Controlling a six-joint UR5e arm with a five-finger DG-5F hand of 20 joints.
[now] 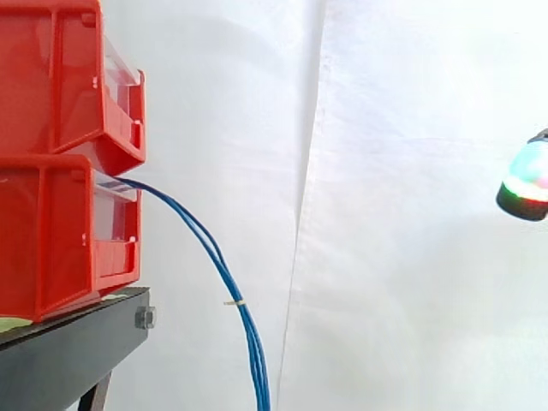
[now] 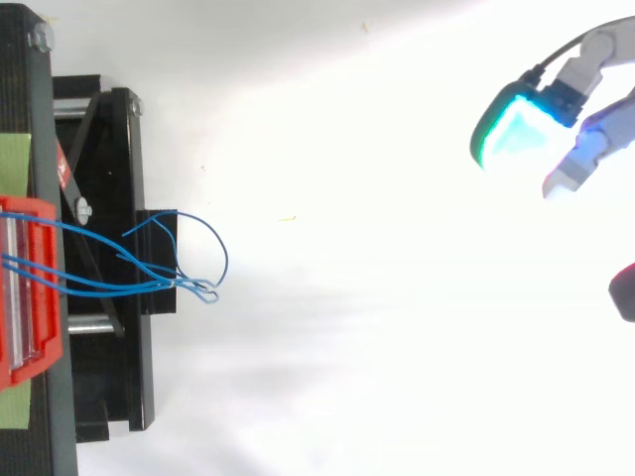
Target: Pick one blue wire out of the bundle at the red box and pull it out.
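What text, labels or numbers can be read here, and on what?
None can be read. The red bins, black stand, blue wires and white curtain show no print; a small red tag on the stand carries pale marks too small to read.

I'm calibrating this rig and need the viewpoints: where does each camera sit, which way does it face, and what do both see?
Side view: beside the work, looking level across at the red bins on the black stand; one glowing pad of the hand at the right edge.
Top view: above, looking down on the stand; the open hand at upper right.
Shared: red bins, black stand, blue wires, hand.
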